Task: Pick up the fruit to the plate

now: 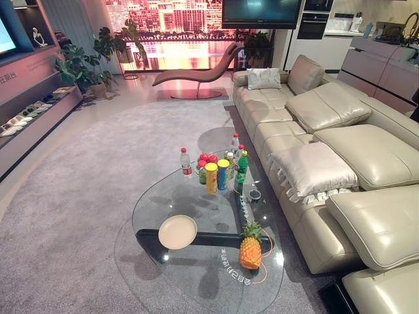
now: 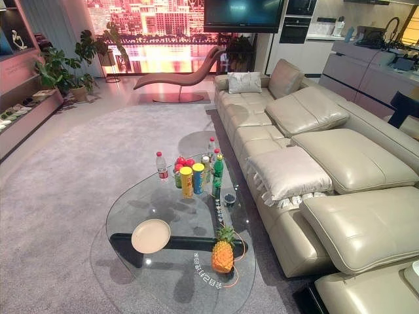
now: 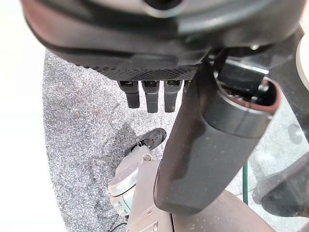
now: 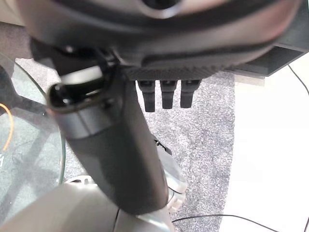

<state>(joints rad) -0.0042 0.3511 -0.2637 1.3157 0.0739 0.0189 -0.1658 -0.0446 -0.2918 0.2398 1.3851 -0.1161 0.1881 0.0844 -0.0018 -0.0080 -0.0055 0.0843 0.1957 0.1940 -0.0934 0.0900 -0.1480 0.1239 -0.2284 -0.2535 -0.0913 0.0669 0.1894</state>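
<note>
left eye view: a glass coffee table (image 1: 157,196) stands on a grey carpet (image 1: 72,196) beside a long cream leather sofa (image 1: 314,137). near the table's front edge a pineapple (image 1: 251,247) stands upright, leaves up. an empty cream plate (image 1: 177,231) lies flat on the glass to the pineapple's left, well apart from it. at the far end of the table sits a cluster: red apples (image 1: 207,159), a clear water bottle with a red cap (image 1: 186,162), a yellow snack tube (image 1: 211,178), a blue tube (image 1: 223,174) just beside it, and a green bottle (image 1: 241,169). white lettering is printed on the glass near the pineapple, too small to read; the labels on the bottles and tubes cannot be made out either.

right eye view: the same layout — the pineapple and the plate are both on the table, not touching. a television (image 2: 243,13) hangs at the far end of the room, with a curved lounge chair (image 2: 180,77) below and leafy plants (image 2: 65,69) at the left.

left wrist view: the left hand (image 3: 152,94) hangs over the carpet beside the table's glass edge, its fingers (image 3: 151,96) pointing straight down and its thumb (image 3: 212,140) relaxed — it holds nothing.

right wrist view: the right hand (image 4: 166,92) likewise hangs over carpet next to the glass edge, fingers (image 4: 167,94) straight, thumb (image 4: 116,150) loose, nothing in its grasp.
</note>
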